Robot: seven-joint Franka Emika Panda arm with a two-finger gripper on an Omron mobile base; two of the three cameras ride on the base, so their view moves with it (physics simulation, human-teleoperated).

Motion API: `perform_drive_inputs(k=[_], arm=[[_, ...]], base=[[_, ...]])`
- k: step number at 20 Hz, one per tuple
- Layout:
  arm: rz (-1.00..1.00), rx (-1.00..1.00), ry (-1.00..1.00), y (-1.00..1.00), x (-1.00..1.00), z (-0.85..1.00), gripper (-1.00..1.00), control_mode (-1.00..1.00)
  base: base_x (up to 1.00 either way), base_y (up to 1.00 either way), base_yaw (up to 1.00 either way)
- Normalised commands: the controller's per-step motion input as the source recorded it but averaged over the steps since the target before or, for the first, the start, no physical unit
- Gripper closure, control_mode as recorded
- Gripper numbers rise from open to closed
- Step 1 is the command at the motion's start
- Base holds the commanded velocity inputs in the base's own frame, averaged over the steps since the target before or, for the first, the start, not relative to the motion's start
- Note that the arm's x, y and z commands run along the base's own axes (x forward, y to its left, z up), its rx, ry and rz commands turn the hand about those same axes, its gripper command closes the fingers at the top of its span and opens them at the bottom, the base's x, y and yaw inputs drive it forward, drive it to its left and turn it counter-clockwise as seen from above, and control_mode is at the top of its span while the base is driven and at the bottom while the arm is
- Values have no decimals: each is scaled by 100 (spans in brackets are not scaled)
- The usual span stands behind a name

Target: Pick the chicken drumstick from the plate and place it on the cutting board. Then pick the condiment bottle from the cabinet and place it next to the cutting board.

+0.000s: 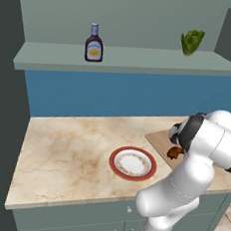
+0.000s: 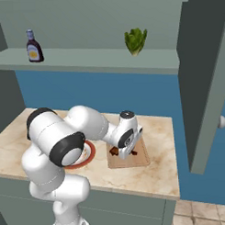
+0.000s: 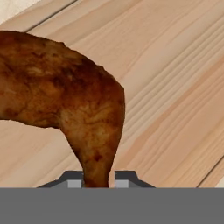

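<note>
**Drumstick over board, claw closed on bone end**

Claw (image 3: pixel 99 180) sits low over the flat light-brown wooden cutting board (image 3: pixel 175 87), jaws drawn close around the narrow end of the dark-brown roasted chicken drumstick (image 3: pixel 65 92); both tips press its sides in the hand view. Meaty part lies just ahead of the tips, against the board's grain; actual contact with the wood cannot be told. In the left base view the drumstick (image 1: pixel 174 152) shows on the board (image 1: pixel 158 138), partly hidden by the white arm. Round white plate with red-orange patterned rim (image 1: pixel 132 163) lies on the marble-topped counter (image 1: pixel 69 153), just beside the board's left edge. Dark-brown condiment bottle with yellow-and-white label (image 1: pixel 94 43) stands upright on the grey-green cabinet shelf (image 1: pixel 133 59), well apart from the green leafy vegetable (image 1: pixel 192 42) on the same shelf.
</note>
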Motion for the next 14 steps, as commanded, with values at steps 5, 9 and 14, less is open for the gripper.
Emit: perform_drive_inputs(k=[5,9,14], arm=[[0,-2,-2,-3,6,-24,100,-100],[0,-2,-1,-2,1,-23,100,-100],[0,0,-1,0,0,-22,-100,-100]], base=[[0,0,0],[0,0,0],[0,0,0]])
